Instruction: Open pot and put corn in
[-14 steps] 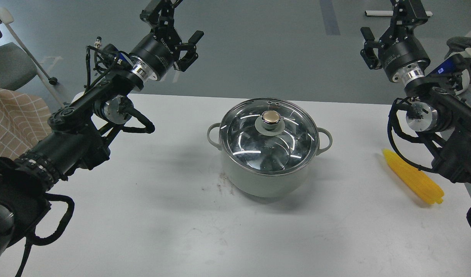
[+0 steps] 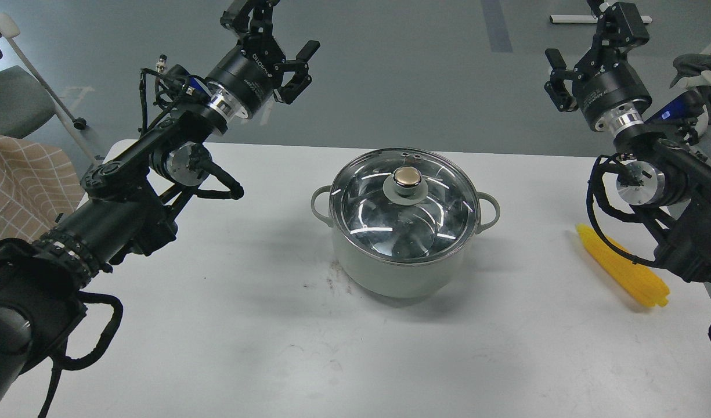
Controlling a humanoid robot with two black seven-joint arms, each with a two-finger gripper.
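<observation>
The pale grey-green pot stands at the middle of the white table. Its glass lid with a brass-coloured knob sits shut on it. The yellow corn lies on the table at the right, partly behind my right arm. My left gripper is open and empty, held high beyond the table's far edge, up and left of the pot. My right gripper is open and empty, held high at the far right, above and behind the corn.
A checked cloth and a grey chair are off the table at the left. A white bar lies on the grey floor at the top right. The table's right edge is just past the corn.
</observation>
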